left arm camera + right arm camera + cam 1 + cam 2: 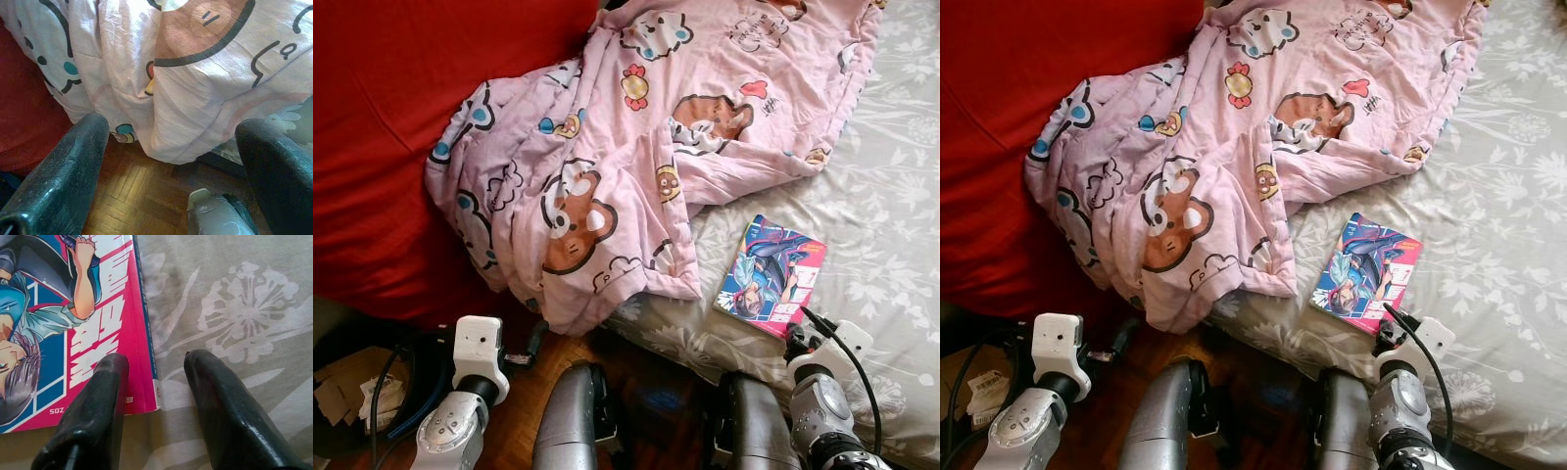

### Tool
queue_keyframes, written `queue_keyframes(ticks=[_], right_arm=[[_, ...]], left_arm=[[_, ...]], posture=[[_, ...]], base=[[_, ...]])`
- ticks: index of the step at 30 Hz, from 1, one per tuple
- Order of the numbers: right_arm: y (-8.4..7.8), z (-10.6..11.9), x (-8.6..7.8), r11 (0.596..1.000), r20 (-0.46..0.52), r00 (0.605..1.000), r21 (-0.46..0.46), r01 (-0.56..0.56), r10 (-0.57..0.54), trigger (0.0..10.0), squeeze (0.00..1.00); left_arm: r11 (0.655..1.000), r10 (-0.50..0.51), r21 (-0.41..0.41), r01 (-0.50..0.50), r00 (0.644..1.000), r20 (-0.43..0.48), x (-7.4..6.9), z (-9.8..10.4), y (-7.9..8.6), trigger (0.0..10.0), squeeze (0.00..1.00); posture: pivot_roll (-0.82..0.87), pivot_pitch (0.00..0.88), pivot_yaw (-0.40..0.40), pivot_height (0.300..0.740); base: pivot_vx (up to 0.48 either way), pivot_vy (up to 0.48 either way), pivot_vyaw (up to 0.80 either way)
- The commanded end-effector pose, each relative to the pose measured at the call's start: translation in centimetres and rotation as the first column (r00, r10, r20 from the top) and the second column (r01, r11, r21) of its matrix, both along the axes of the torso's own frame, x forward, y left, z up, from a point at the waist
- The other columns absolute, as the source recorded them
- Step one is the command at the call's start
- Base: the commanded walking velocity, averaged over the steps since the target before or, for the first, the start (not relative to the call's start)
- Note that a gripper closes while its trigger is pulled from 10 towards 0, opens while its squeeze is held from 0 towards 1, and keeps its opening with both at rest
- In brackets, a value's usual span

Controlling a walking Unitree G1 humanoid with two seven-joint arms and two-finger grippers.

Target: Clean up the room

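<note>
A pink cartoon-bear blanket [607, 166] lies crumpled across the bed, and its lower edge hangs over the side toward the floor. A bright comic book [771, 277] lies flat on the grey floral sheet [891, 235] near the bed's front edge. My right gripper [154, 367] is open at the book's near corner. One of its fingers [105, 387] is over the pink cover [98, 333] and the other is over the sheet [244, 313]. My left gripper [171, 142] is open low by the bed's side, facing the hanging blanket hem [195, 98] with nothing between its fingers.
A red cover [382, 117] spreads over the left. Wooden parquet floor [132, 196] runs below the bed edge. Cardboard scraps and black cables [352, 387] lie at the lower left. My two grey legs [573, 411] stand close to the bed.
</note>
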State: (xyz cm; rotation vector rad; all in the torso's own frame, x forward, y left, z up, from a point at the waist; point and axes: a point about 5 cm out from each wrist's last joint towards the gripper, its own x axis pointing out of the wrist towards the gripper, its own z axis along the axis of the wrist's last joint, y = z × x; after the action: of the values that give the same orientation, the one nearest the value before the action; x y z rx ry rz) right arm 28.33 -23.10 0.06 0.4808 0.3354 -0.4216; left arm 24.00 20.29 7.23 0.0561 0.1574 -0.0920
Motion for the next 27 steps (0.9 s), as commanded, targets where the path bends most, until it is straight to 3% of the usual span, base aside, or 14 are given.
queue_keyframes(ticks=[1,17,25,27], right_arm=[[0.3,-1.3,-1.2,0.999,-0.046,0.999,0.044,0.001,0.001,10.0,0.0],[1.4,-1.7,-1.2,0.988,-0.016,0.999,0.148,-0.043,0.046,10.0,0.0],[1.1,-1.6,-1.4,0.976,0.047,0.999,0.216,0.008,-0.019,10.0,0.0],[1.2,-1.6,-1.4,0.96,0.088,0.995,0.278,0.028,-0.055,10.0,0.0]], left_arm=[[1.0,0.005,0.015,-0.004,0.999,-0.041,-0.7,-0.8,0.3,10.0,0.0],[0.999,0.005,0.034,-0.004,0.999,-0.045,-1.4,-0.5,0.7,10.0,0.0],[0.999,0.009,0.049,-0.007,0.999,-0.051,-2.8,-0.2,0.9,10.0,0.0],[0.998,0.016,0.055,-0.013,0.998,-0.057,-3.3,-0.2,1.1,10.0,0.0]], posture=[[0.09,0.357,0.107,0.626],[0.11,0.38,0.115,0.626],[0.13,0.413,0.126,0.626],[0.14,0.42,0.129,0.626]], base=[[0.0,0.0,0.0],[0.0,0.0,0.0],[0.0,0.0,0.0],[0.0,0.0,0.0]])
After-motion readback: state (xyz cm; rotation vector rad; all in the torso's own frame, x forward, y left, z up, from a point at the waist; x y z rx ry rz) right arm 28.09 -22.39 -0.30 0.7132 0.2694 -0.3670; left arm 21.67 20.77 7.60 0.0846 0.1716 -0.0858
